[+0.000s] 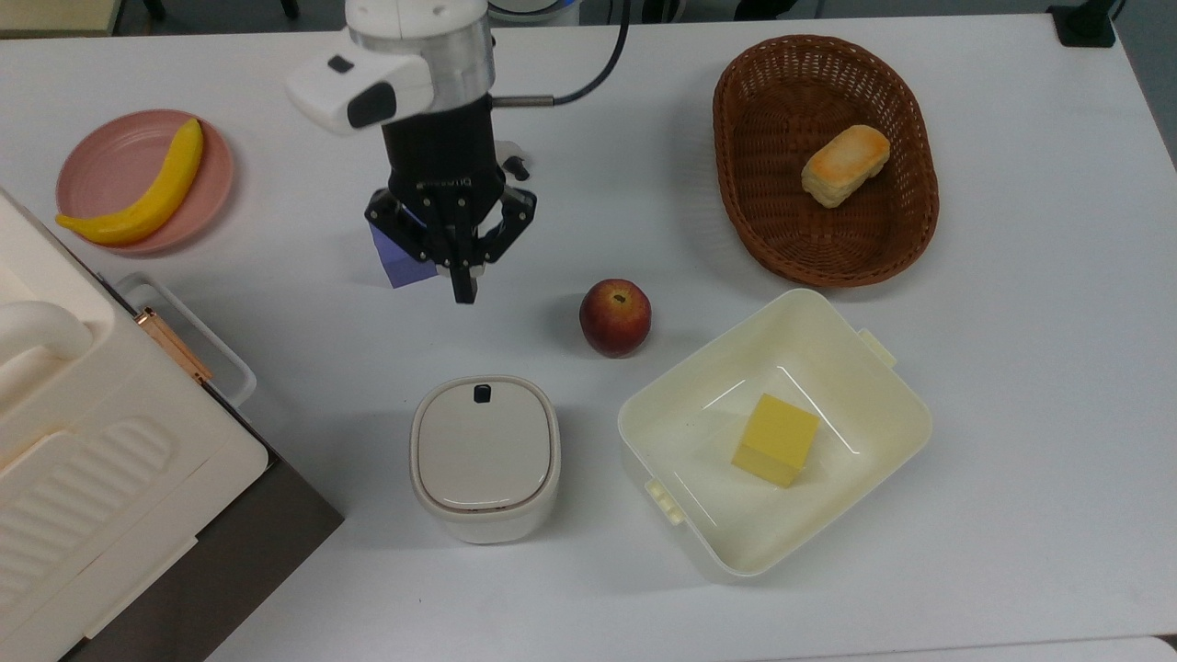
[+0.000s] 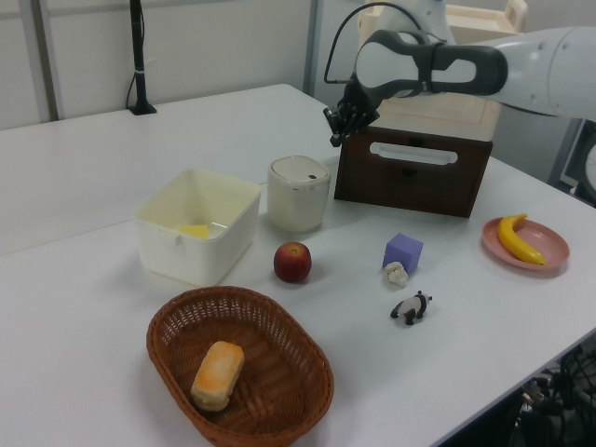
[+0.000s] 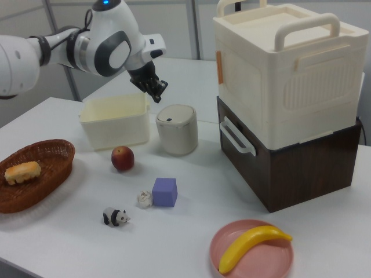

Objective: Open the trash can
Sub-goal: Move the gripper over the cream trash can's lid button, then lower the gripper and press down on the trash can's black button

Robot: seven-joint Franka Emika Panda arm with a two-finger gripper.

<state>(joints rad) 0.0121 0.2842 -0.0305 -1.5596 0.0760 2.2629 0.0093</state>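
We saw the white desk [image 1: 1011, 386] carrying, from largest down, the cream appliance [image 1: 83, 432] on its dark base, the wicker basket [image 1: 825, 156], the open cream tub [image 1: 864, 441], and then the trash can [image 1: 485, 458], which stood in the top view between the appliance and the tub, just below the apple [image 1: 615, 317], its flat lid down and closed. The end effector [image 1: 462, 292] hung in the air above the desk, its fingers drawn together into a single point and holding nothing.

We judged the step in hand to be the approach: the tip was apart from the bin, on the side where the lid's small black button [image 1: 482, 393] sits. The next move, as we read it, called for bringing the closed tip over that button and pressing straight down, keeping clear of the apple.

The top view placed the tip well short of the button across the desk and hid part of the purple cube [image 1: 397, 262] under the wrist. The right view showed instead how high the end effector [image 3: 157, 95] rode, well above the bin's lid level, and showed the cube [image 3: 164, 191] whole beside a crumpled paper ball [image 3: 145, 199].
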